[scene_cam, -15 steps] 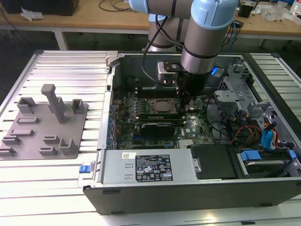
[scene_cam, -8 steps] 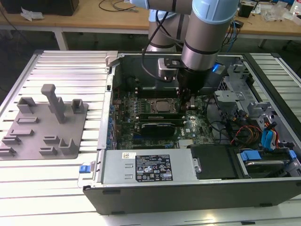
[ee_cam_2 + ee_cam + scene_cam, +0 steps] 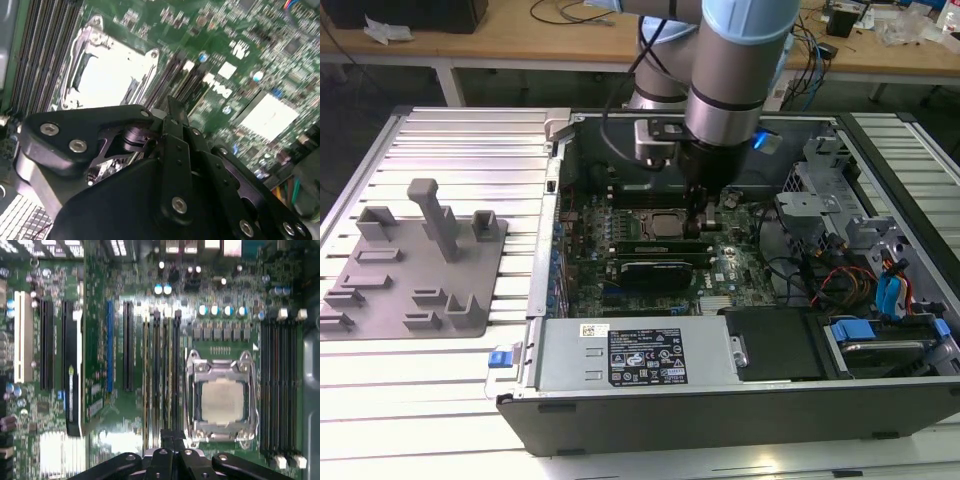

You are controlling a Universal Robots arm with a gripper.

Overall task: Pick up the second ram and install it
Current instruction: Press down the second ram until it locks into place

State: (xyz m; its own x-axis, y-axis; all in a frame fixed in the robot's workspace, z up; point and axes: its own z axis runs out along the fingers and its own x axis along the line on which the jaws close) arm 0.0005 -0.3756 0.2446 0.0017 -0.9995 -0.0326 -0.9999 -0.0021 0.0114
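Gripper (image 3: 172, 436) low over memory slots (image 3: 150, 375) beside CPU socket (image 3: 222, 400), jaws drawn nearly together, nothing visibly clamped. Apparent second ram (image 3: 170, 375) on edge in slot near socket, long axis along slot, one end directly beneath fingertips.

A long pale wooden workbench (image 3: 500, 45) runs along the back, strewn with dark cables (image 3: 810, 55) and crumpled clear plastic (image 3: 390, 30). In front of that bench lies a ribbed, white-grey metal table surface (image 3: 450, 150), brightly lit from above, with dark shadow under the bench.
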